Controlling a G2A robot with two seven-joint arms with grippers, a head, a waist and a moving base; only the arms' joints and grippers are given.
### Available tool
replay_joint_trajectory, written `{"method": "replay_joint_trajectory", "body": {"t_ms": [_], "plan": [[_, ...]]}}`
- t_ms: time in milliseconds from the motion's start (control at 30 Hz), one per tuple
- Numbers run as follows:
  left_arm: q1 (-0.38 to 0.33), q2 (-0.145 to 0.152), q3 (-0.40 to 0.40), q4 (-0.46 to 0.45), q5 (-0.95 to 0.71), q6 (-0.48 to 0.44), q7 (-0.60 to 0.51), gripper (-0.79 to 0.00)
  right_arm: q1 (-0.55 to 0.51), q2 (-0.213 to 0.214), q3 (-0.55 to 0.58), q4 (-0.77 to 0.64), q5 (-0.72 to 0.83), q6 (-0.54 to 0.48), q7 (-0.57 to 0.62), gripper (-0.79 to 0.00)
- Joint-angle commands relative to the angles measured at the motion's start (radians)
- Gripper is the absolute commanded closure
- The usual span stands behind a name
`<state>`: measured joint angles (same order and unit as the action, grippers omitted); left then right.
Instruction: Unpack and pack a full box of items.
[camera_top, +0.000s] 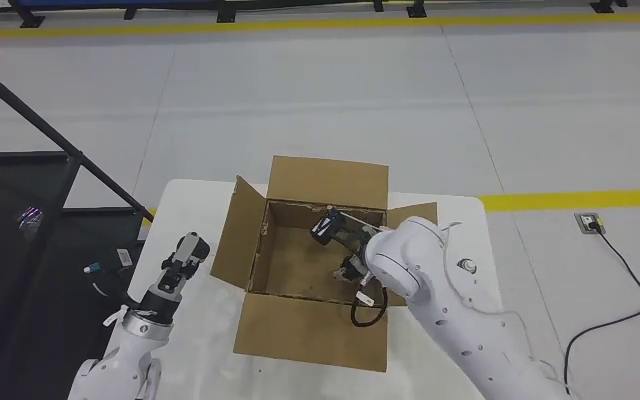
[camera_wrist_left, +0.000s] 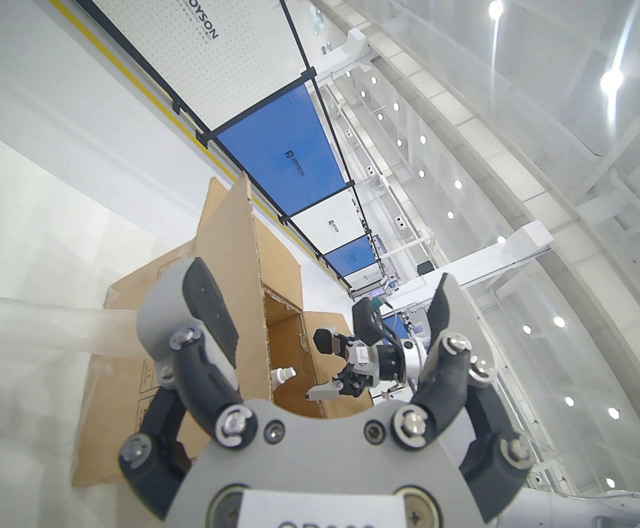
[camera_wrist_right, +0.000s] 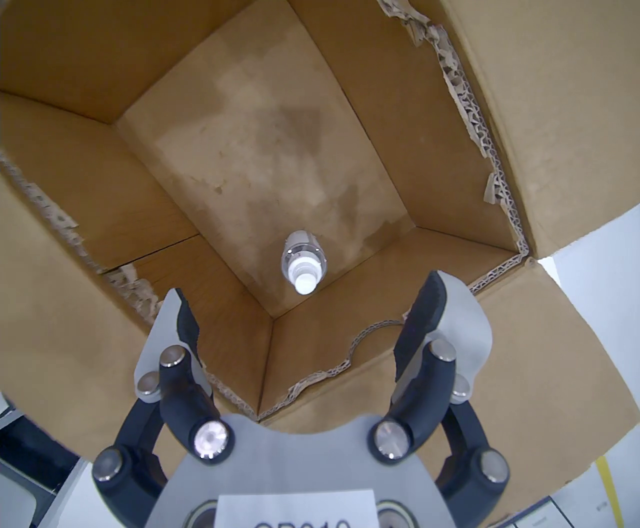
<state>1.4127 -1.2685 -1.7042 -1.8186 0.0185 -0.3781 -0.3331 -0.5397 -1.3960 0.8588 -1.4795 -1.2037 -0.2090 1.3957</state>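
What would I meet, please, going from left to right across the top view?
left pincer → cardboard box → floor socket with its black cable

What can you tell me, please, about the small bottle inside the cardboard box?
The small bottle looks like clear plastic, with a white neck and a white cap. It stands upright on the bare floor of the cardboard box, close to one corner, touching only that floor as far as can be seen. The right end effector hangs open above it, apart from it.
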Motion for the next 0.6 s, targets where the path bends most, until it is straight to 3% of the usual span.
{"method": "replay_joint_trajectory", "body": {"t_ms": [0, 167, 367, 400, 433, 467, 567], "plan": [[0.002, 0.002, -0.005, 0.008, -0.010, -0.008, -0.007, -0.785, 0.022, -0.011, -0.040, 0.082, -0.007, -0.013, -0.032, -0.785], [0.004, 0.006, -0.016, 0.023, -0.037, -0.021, -0.024, -0.785, 0.071, -0.039, -0.092, 0.266, 0.015, -0.019, -0.072, -0.785], [0.003, 0.010, -0.020, 0.024, -0.041, -0.021, -0.031, -0.785, 0.096, -0.058, -0.111, 0.365, 0.060, -0.053, -0.104, -0.782], [0.003, 0.010, -0.020, 0.023, -0.040, -0.019, -0.033, -0.785, 0.096, -0.060, -0.114, 0.367, 0.064, -0.057, -0.106, -0.690], [0.003, 0.011, -0.019, 0.022, -0.040, -0.018, -0.033, -0.785, 0.097, -0.062, -0.116, 0.369, 0.067, -0.060, -0.106, -0.431], [0.003, 0.011, -0.018, 0.022, -0.040, -0.017, -0.032, -0.785, 0.098, -0.063, -0.116, 0.369, 0.066, -0.060, -0.104, -0.314], [0.003, 0.012, -0.015, 0.020, -0.038, -0.017, -0.031, -0.785, 0.098, -0.066, -0.121, 0.362, 0.064, -0.063, -0.089, -0.169]]}}
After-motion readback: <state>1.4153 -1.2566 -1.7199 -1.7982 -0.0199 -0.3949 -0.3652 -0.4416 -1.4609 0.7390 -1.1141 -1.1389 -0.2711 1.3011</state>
